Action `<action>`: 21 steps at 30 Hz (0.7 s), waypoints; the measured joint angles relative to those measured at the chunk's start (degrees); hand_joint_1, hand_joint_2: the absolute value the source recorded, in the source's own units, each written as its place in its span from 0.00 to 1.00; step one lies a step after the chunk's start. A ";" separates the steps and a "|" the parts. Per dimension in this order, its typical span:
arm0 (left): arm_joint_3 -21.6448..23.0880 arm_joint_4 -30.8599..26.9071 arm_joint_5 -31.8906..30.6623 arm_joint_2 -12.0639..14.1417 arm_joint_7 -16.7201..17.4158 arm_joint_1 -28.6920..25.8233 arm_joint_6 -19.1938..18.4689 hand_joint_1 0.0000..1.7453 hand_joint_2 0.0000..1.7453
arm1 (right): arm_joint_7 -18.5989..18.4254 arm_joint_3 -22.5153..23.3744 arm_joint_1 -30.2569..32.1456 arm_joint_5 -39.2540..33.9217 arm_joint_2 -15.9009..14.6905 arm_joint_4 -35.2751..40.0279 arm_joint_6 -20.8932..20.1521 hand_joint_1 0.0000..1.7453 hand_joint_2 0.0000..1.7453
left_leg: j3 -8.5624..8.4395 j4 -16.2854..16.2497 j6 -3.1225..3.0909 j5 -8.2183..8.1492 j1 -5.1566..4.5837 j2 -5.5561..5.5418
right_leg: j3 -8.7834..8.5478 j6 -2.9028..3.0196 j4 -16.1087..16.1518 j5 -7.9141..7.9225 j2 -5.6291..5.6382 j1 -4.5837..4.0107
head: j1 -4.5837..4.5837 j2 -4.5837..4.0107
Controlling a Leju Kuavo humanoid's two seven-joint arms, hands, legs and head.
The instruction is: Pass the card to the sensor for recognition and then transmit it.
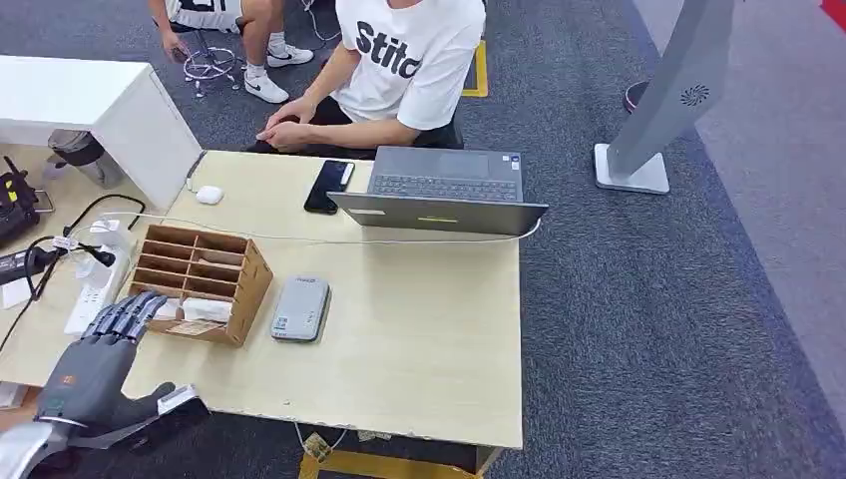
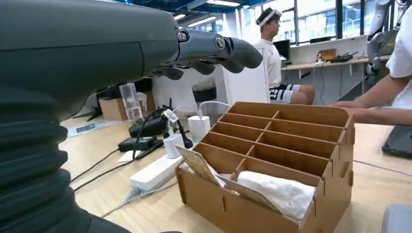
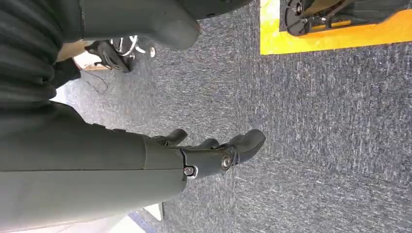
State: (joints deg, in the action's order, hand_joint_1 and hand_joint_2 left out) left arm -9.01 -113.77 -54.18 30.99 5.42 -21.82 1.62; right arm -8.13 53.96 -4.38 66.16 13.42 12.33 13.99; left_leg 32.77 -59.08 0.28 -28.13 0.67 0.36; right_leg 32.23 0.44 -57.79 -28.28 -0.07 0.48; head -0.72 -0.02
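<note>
Left hand (image 1: 100, 364) empty, fingers spread | near card (image 2: 198, 165) in organizer (image 1: 200, 279)

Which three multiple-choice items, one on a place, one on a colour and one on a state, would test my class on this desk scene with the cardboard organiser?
1. Where does the grey card reader lie?
A. On the table, beside the cardboard organiser
B. Inside the organiser
C. On the laptop

2. What colour is the phone next to the laptop?
A. White
B. Black
C. Yellow

3. What is the left hand doing?
A. Gripping the card
B. Pressing the card reader
C. Held open near the organiser, holding nothing

Answers: 1 A, the head view shows it flat on the tabletop by the organiser's side. 2 B, it is a dark slab on the pale wood. 3 C, the fingers are stretched out with nothing in them, and the card leans in the organiser.
</note>
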 joint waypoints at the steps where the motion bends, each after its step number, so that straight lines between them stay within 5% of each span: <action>1: 0.07 0.66 0.17 -0.20 0.02 0.42 -0.22 0.00 1.00 | 0.02 0.00 -0.02 0.04 0.02 0.00 0.00 0.00 1.00 | 0.00 0.00 0.00 0.00 0.00 0.00 | 0.00 0.00 0.00 0.00 0.00 0.00 | 0.00 0.00; 21: 0.33 9.27 1.36 -2.38 0.46 5.83 -2.30 0.00 1.00 | 0.26 0.00 -0.22 0.66 0.07 0.00 -0.17 0.00 1.00 | 0.00 0.00 0.00 0.00 0.00 0.00 | 0.01 0.00 0.00 0.00 0.00 0.00 | 0.00 0.00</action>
State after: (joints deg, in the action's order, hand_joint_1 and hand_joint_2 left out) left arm -8.68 -104.50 -52.83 28.61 5.88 -15.99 -0.68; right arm -7.87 53.96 -4.61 66.82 13.49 12.33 13.81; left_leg 32.78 -59.08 0.28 -28.13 0.67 0.37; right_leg 32.24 0.44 -57.79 -28.28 -0.07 0.48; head -0.72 -0.02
